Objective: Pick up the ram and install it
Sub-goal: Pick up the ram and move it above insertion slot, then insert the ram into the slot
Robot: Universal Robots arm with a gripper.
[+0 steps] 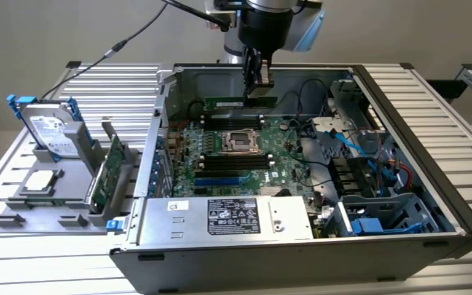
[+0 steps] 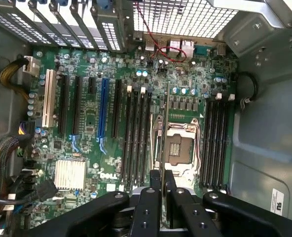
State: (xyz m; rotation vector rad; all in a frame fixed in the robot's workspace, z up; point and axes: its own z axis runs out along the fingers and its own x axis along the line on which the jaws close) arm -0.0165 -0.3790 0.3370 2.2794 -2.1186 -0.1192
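The ram (image 1: 238, 102), a thin dark-green stick, hangs level inside the open computer case, above the far part of the motherboard (image 1: 228, 166). My gripper (image 1: 259, 92) is shut on the ram near the middle of its length. In the wrist view the two black fingers (image 2: 155, 183) pinch the ram (image 2: 163, 148), seen edge-on, over the CPU socket (image 2: 178, 143). Black memory slots (image 2: 136, 138) lie on one side of the socket and another group (image 2: 215, 143) on the other. The ram is above the board and touches no slot.
The case's metal walls (image 1: 158, 123) ring the board. A power supply (image 1: 228, 218) fills the near end, and a drive cage with blue cables (image 1: 367, 178) sits on the exterior view's right. Outside, on the left, a grey stand (image 1: 31, 209) holds a hard drive (image 1: 51, 129) and a green card (image 1: 109, 169).
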